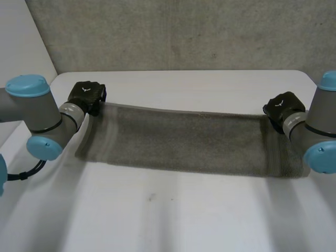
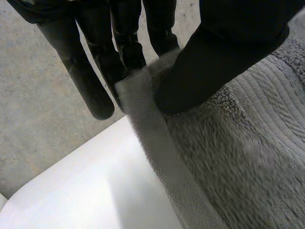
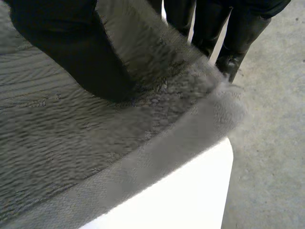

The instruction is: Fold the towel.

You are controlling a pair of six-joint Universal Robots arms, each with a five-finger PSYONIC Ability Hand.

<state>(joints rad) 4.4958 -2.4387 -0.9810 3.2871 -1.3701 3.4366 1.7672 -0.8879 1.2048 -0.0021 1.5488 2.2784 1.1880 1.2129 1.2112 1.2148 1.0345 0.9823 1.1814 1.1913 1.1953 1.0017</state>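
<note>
Two far corners of the grey towel [image 1: 184,139] were pinched, thumb against fingers, by the left hand [image 1: 88,95] and the right hand [image 1: 283,107]. Its long axis ran hand to hand across the bench [image 1: 173,215], near edge resting there.

grey ribbed towel [image 1: 184,142], white table [image 1: 173,215], black hands.

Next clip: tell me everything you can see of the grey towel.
The grey terry-cloth towel is a long rectangle with a flat woven band along each short end. It stretches across the white table between the hands: the left hand pinches its far left corner, the right hand its far right corner, thumb against fingers. Its far edge looks lifted; the near edge rests on the table.
</note>
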